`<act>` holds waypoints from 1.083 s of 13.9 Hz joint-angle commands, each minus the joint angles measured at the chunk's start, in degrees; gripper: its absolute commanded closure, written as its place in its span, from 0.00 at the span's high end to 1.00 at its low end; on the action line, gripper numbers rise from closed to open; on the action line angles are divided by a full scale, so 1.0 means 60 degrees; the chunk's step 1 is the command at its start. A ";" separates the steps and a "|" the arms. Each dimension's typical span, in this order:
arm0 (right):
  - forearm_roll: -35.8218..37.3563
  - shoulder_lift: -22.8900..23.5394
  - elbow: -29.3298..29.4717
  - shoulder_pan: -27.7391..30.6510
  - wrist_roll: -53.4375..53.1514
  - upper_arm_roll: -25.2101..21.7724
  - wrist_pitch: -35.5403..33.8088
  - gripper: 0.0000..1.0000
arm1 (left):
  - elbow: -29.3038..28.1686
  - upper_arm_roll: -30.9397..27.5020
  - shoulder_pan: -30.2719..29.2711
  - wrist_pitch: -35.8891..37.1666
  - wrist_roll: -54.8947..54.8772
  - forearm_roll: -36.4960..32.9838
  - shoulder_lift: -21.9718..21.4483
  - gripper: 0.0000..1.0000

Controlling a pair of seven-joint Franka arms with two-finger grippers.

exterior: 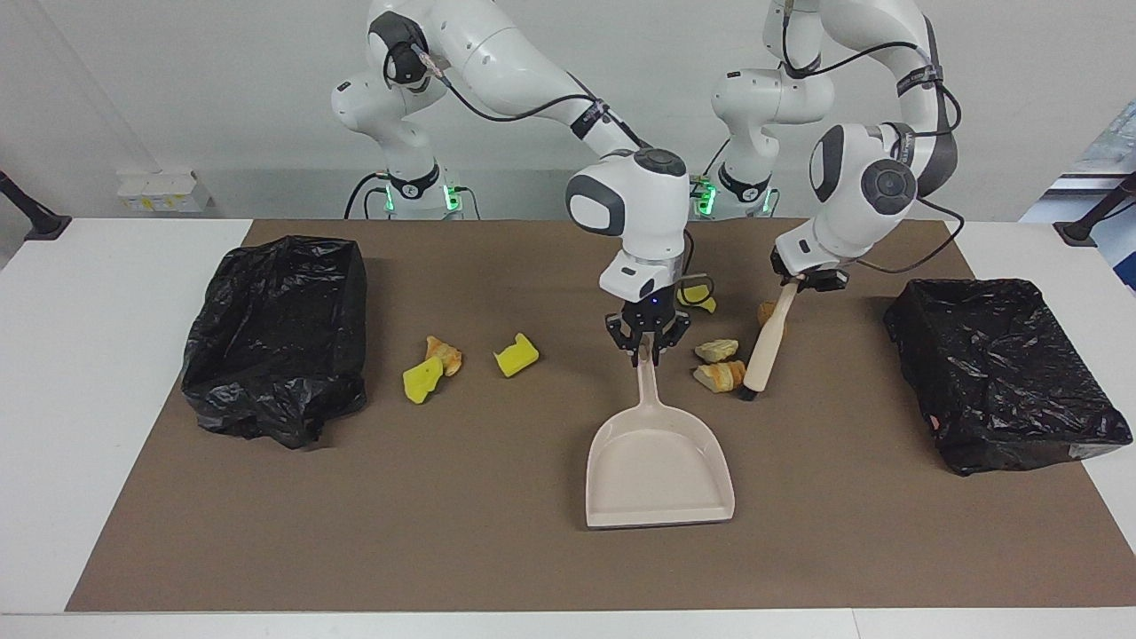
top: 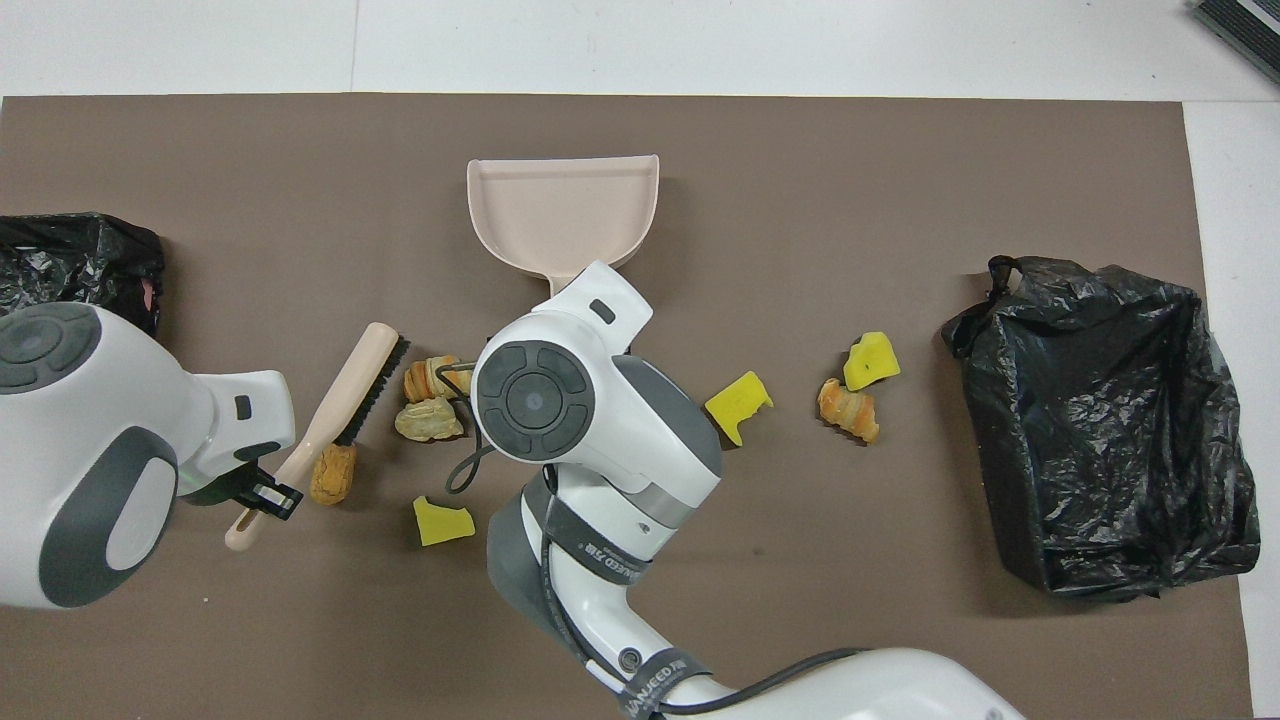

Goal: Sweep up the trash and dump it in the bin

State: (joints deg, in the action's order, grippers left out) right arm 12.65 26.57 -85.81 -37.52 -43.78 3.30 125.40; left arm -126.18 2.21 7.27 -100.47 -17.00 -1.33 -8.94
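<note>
Mid-table: brush [exterior: 763, 339], dustpan [exterior: 658, 470] and 3 bread lumps [exterior: 721, 364] crowd together | Open mat [exterior: 444, 532] before dustpan's mouth | Black bins [exterior: 277, 337] wall both ends

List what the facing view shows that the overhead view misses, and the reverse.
Facing only: the right gripper shut on the dustpan handle, which its wrist covers from above; the whole bin at the left arm's end.
Overhead only: the brush bristles beside two tan lumps; the yellow chunk nearest the robots, unobstructed.
Both: the left gripper holding the brush handle, the dustpan's tray, three scraps and a second bin toward the right arm's end.
</note>
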 commanded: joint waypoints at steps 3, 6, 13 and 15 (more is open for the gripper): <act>-0.0804 -0.1847 -0.2030 0.0584 0.3289 0.0065 -0.0419 0.00 | -0.0633 -0.0089 0.0063 0.0792 0.2886 -0.0174 -0.1218 0.00; -0.0805 -0.2083 -0.2046 0.0848 0.5956 0.0065 -0.1664 0.00 | -0.1525 -0.0089 0.0004 0.0617 0.4818 -0.0174 -0.1905 0.00; -0.2107 -0.2787 -0.1959 0.1741 1.4280 0.0051 -0.3718 0.00 | -0.2334 -0.0060 0.0296 0.0456 0.8662 -0.0130 -0.2158 0.00; -0.2299 -0.2758 -0.1973 0.1830 1.5555 0.0050 -0.3587 0.00 | -0.2394 -0.0046 0.0560 0.0120 0.9188 -0.0013 -0.1779 0.00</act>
State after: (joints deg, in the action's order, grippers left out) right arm 0.84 10.69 -96.37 -27.51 40.33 3.19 103.15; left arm -138.74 2.30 8.21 -96.93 34.01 -1.27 -20.40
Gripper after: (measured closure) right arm 0.683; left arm 0.727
